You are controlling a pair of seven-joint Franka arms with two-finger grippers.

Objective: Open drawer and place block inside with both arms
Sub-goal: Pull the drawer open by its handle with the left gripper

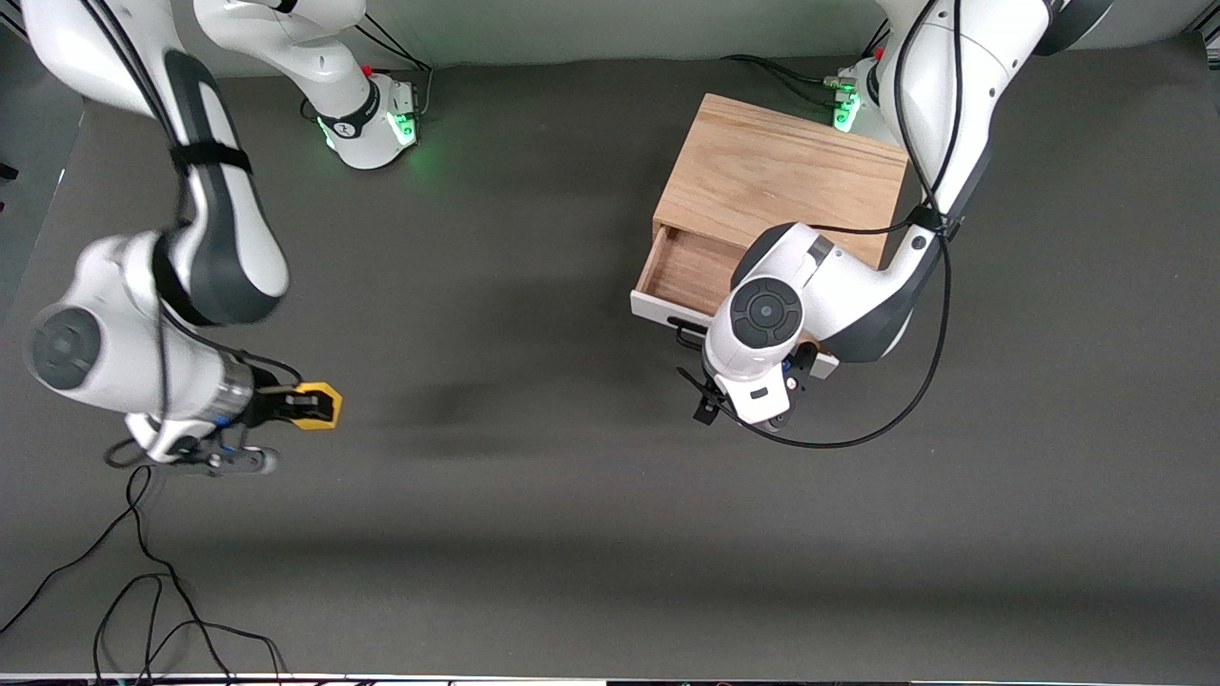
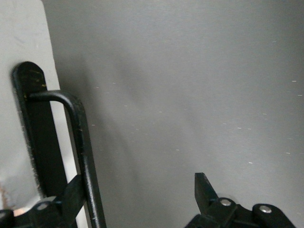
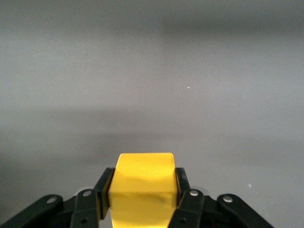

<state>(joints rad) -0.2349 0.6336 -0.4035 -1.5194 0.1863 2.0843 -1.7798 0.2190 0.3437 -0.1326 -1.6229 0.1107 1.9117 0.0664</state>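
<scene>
The oak cabinet (image 1: 782, 176) stands toward the left arm's end of the table. Its drawer (image 1: 691, 272) is pulled partly out, showing light wood inside and a white front panel (image 1: 656, 310). My left gripper (image 2: 137, 194) is open at the black bar handle (image 2: 83, 152). One finger (image 2: 71, 194) sits between bar and panel (image 2: 23, 42), and the other finger (image 2: 204, 190) stands well clear. The left arm's hand (image 1: 758, 333) hides the handle's middle in the front view. My right gripper (image 1: 315, 407) is shut on the yellow block (image 1: 329, 391) (image 3: 142, 180) over bare table at the right arm's end.
Loose black cables (image 1: 143, 591) lie on the dark mat near the front camera at the right arm's end. A cable loop (image 1: 858, 433) hangs from the left arm beside the drawer. Green-lit bases (image 1: 376, 124) stand at the table's back edge.
</scene>
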